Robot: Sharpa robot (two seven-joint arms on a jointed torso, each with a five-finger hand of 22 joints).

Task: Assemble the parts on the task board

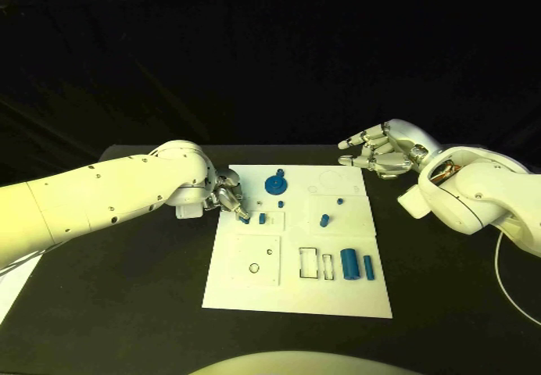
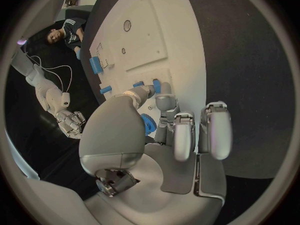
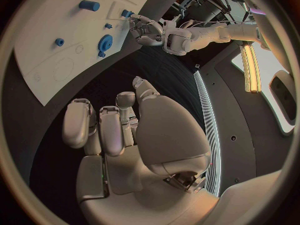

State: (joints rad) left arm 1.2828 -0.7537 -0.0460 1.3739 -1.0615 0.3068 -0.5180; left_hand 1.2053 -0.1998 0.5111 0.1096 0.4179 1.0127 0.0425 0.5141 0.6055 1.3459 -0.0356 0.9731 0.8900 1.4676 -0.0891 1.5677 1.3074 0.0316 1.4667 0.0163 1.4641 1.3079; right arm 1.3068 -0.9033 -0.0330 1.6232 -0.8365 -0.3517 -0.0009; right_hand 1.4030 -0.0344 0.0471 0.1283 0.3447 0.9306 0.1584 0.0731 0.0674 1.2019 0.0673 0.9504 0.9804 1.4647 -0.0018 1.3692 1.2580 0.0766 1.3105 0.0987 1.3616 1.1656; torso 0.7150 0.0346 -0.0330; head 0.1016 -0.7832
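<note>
The white task board [image 1: 299,293] lies in the middle of the black table. My left hand [image 1: 226,195] reaches over its left edge, and its thumb and a finger pinch a small blue part [image 1: 245,219] that stands on the board, with a second small part [image 1: 263,219] beside it. The left wrist view has the same pinched part [image 2: 156,86] at the fingertips [image 2: 164,102]. A blue gear [image 1: 275,184] sits near the far edge, just right of that hand. My right hand [image 1: 377,152] hovers beyond the board's far right corner, fingers apart and holding nothing.
Two blue cylinders [image 1: 351,264] [image 1: 369,267] lie near the board's right edge beside narrow rectangular slots [image 1: 309,263]. More small blue parts [image 1: 324,219] [image 1: 339,201] [image 1: 281,205] stand mid-board. Bare black table [image 1: 135,297] surrounds the board.
</note>
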